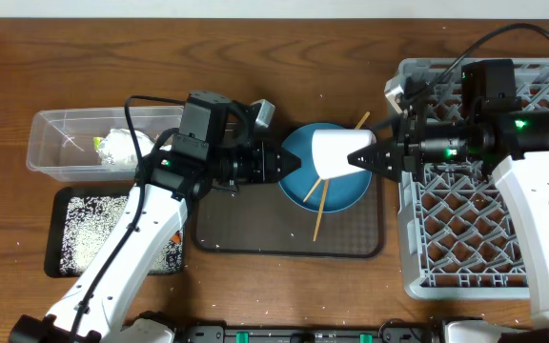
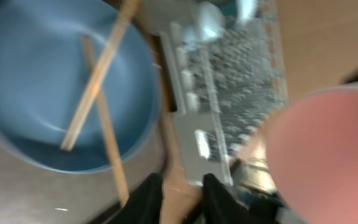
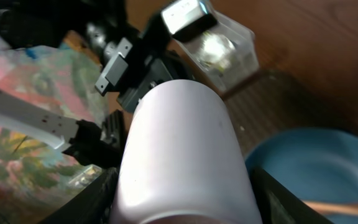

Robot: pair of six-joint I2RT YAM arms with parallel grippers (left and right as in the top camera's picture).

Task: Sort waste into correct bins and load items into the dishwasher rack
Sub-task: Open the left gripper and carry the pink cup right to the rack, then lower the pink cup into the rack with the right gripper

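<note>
One cup in hand: white-pink cup (image 1: 332,152) clamped sideways in right pincer (image 1: 362,158), just left of dishwasher rack (image 1: 413,257), above blue plate (image 1: 351,191). Left pincer (image 1: 287,164), farther left of the rack: empty. Next move likely needs the cup carried right and seated between the pegs.

held: white cup (image 3: 179,155) in right tool (image 3: 183,200) | lower right: blue plate (image 3: 328,165) under chopstick (image 3: 344,207) | top: clear tub (image 3: 238,43) holding wrapper (image 3: 213,48)

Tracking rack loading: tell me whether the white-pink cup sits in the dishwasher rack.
No, the white-pink cup hangs in the right fingers over the blue plate, outside the rack.
</note>
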